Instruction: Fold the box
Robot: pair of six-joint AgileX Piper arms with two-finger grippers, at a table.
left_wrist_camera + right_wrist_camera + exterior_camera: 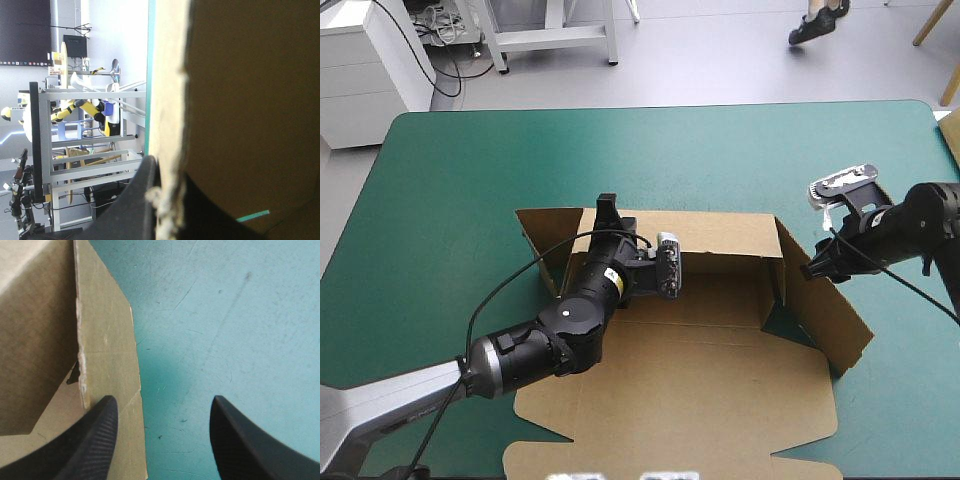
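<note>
High view, watched from my remote desk: the box (700, 390) lies mid-table on the teal-green cover (460, 180), its back wall raised. My left gripper (610, 210) pinches that wall at the box's 11 o'clock. Its wrist view is mostly board, with one finger (132, 205) half hidden. My right gripper (813, 268), at 3 o'clock, is half open by the side flap (830, 320); I cannot tell whether they touch.

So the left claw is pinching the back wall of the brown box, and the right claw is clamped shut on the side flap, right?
Not quite. The right gripper is open, not clamped: the right wrist view shows its fingers standing apart at the side flap's edge, gripping nothing. The left gripper is indeed shut on the back wall of the box.
</note>
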